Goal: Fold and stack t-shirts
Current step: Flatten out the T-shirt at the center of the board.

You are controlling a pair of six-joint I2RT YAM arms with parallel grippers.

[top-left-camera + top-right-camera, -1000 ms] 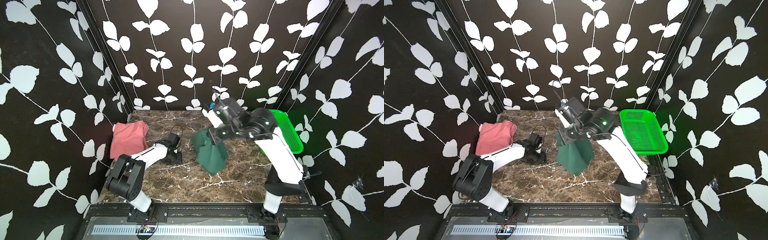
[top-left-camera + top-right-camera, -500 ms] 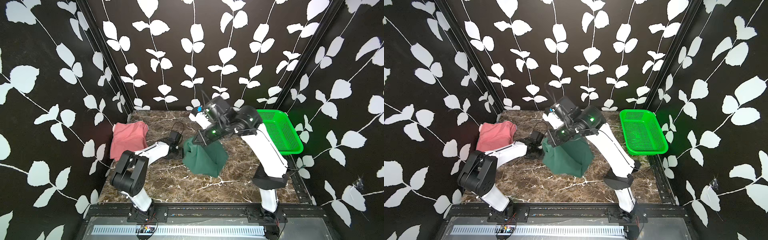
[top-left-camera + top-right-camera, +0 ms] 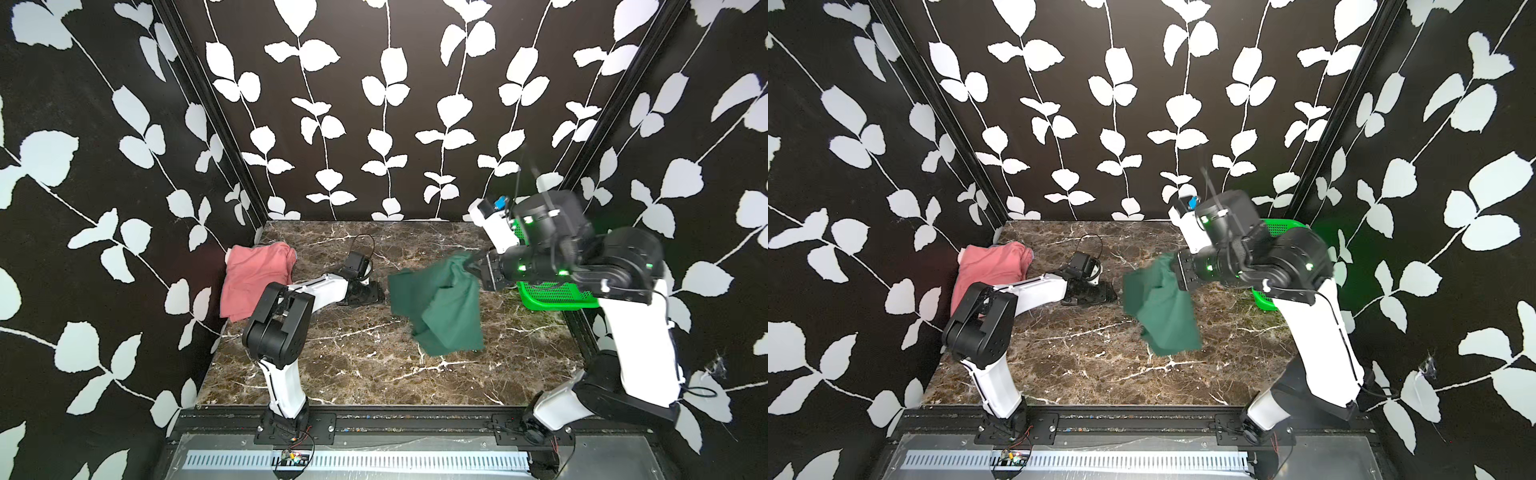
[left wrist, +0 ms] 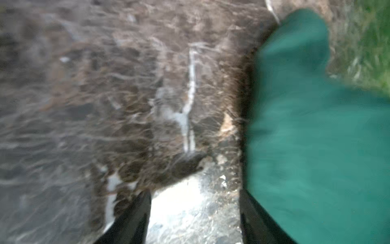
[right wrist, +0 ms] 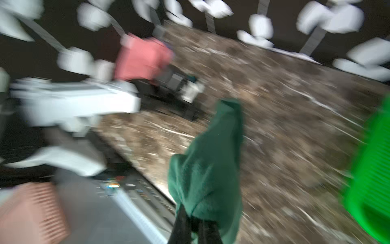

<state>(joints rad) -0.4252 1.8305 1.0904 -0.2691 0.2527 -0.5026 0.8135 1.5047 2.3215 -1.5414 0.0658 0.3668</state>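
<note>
A dark green t-shirt hangs bunched over the middle of the marble table, and my right gripper is shut on its upper edge. In the right wrist view the cloth drapes from the closed gripper. My left gripper lies low on the table just left of the shirt. It is open with only bare marble between its fingers, and the green cloth lies beside one finger. A salmon-pink t-shirt sits folded at the far left.
A bright green perforated basket stands at the table's right edge, partly hidden behind my right arm. Patterned walls close in three sides. A pinkish slatted crate shows beyond the table's front rail.
My right arm has swung to the right and carried the green t-shirt away from the left gripper, so the shirt now hangs farther right. The left arm has also moved to the right.
</note>
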